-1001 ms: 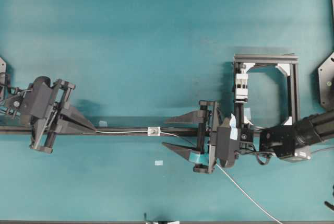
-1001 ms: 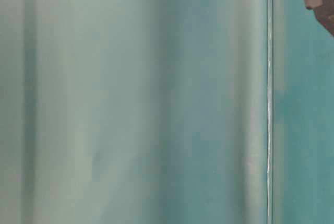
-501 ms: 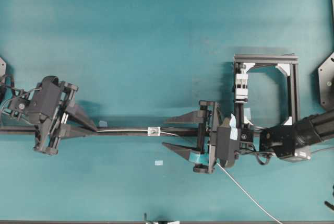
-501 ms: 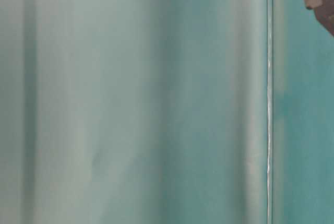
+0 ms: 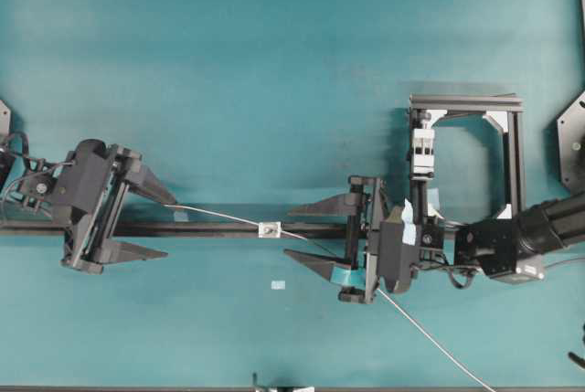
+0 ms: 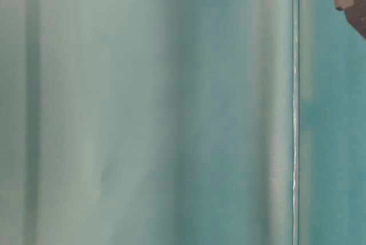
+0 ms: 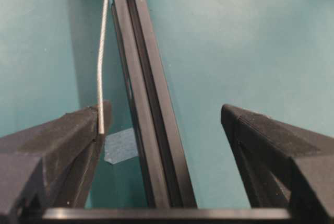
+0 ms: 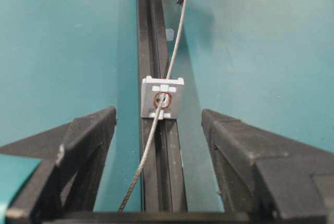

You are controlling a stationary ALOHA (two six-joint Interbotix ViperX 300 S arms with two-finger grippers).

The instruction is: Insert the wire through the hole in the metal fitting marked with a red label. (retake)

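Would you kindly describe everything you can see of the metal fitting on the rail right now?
The metal fitting is a small, pale silvery square plate with notched edges and a round centre hole ringed in red. It sits upright on the black rail, facing the right wrist camera. The wire passes through its hole and out both sides. The open right gripper straddles the rail just short of it, and neither finger touches it.

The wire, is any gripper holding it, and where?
Neither holds it. The left gripper is open, with the wire end just resting against one finger. The right gripper is open too, and the wire runs through the metal fitting.
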